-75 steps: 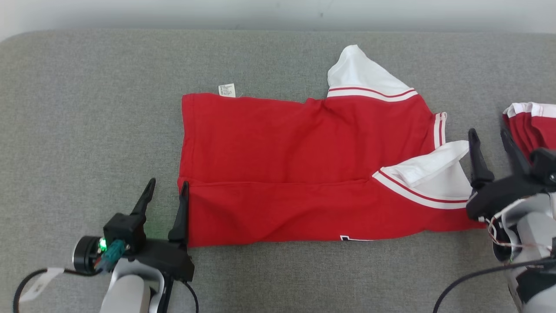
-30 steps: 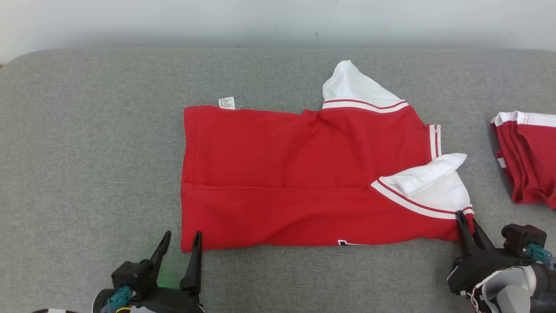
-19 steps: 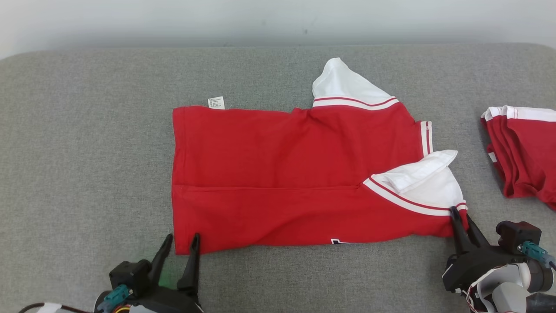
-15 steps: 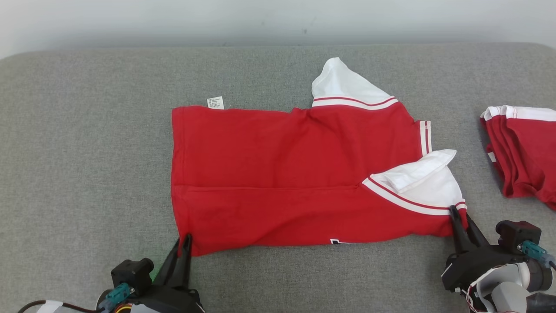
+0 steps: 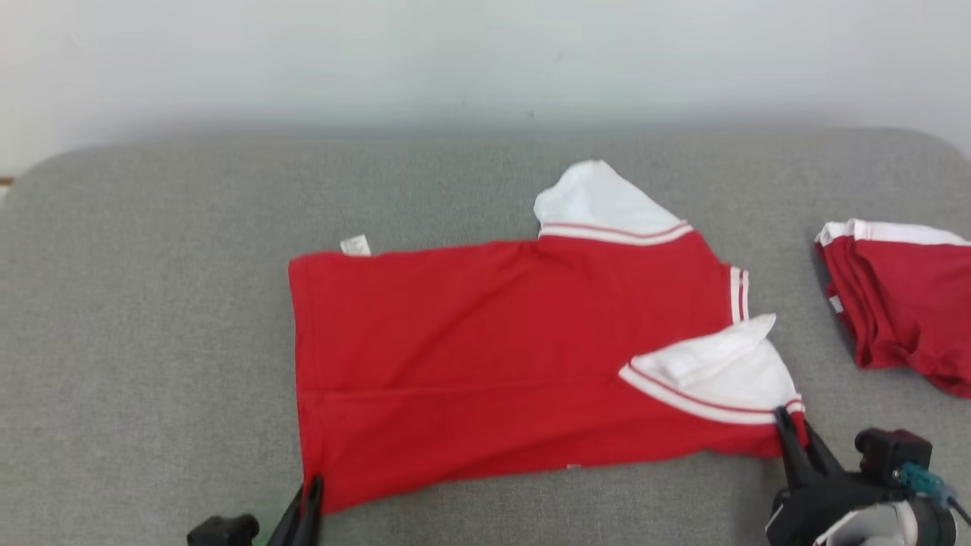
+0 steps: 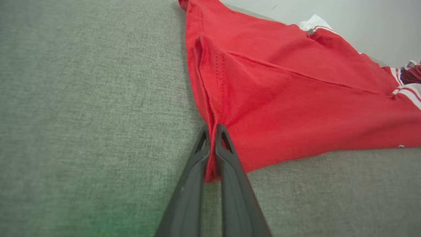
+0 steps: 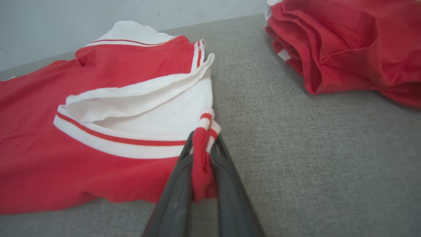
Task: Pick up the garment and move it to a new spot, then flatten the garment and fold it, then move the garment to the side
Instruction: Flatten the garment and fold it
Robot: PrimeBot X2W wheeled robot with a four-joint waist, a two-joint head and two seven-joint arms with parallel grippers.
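a red garment (image 5: 493, 356) with white, red-striped sleeves lies spread across the middle of a grey padded surface (image 5: 152, 341), its long edge running left to right in the head view. the left gripper (image 5: 312, 489) sits at the garment's near left corner, its two dark fingers pressed together on the hem. the left wrist view shows a thin fold of red cloth caught between them, with the rest of the cloth fanning away up and to the right of the tips. the right gripper (image 5: 791, 426) sits at the near right corner, just below the folded-over white sleeve (image 5: 721, 364), and is clamped on the striped cuff edge. in the right wrist view a bunch of red cloth and red-and-white trim bulges between its fingers. a crease runs along the garment's near third. a second white sleeve (image 5: 599, 201) points toward the pale wall (image 5: 455, 61) at the far edge, and a small white label (image 5: 355, 245) pokes out at the far left corner. a folded pile of red clothing (image 5: 895, 303) lies on the right side of the surface, apart from the garment and from the right gripper.
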